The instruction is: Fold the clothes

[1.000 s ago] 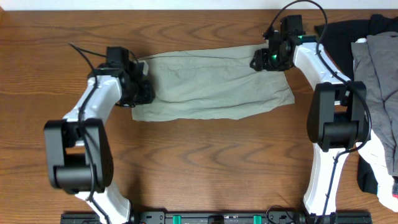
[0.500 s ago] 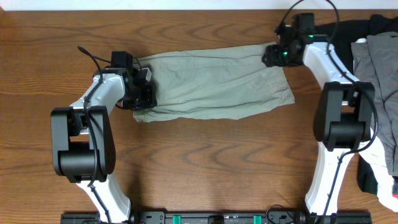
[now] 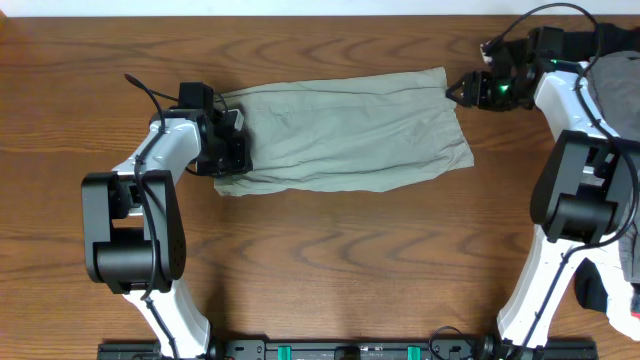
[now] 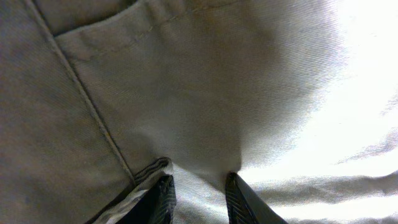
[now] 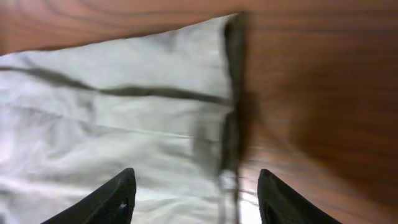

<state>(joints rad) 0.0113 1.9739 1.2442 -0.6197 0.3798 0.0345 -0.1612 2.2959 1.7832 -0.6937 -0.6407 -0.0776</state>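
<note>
The pale khaki-green shorts (image 3: 350,130) lie flat across the far middle of the wooden table, long side running left to right. My left gripper (image 3: 232,150) sits at their left end, its fingers (image 4: 199,199) slightly open on the fabric (image 4: 186,93) next to a stitched seam. My right gripper (image 3: 462,90) is open and empty just right of the shorts' far right corner. In the right wrist view its fingers (image 5: 196,193) straddle the hem edge of the shorts (image 5: 124,106) without touching it.
A darker grey garment (image 3: 620,130) lies at the right edge of the table, with a black garment (image 3: 590,295) lower down. Bare wood (image 3: 330,260) stretches in front of the shorts.
My right gripper has let go of the shorts' far right corner and moved away to the right, open. My left gripper shifted slightly right earlier with the left end, then held still.
</note>
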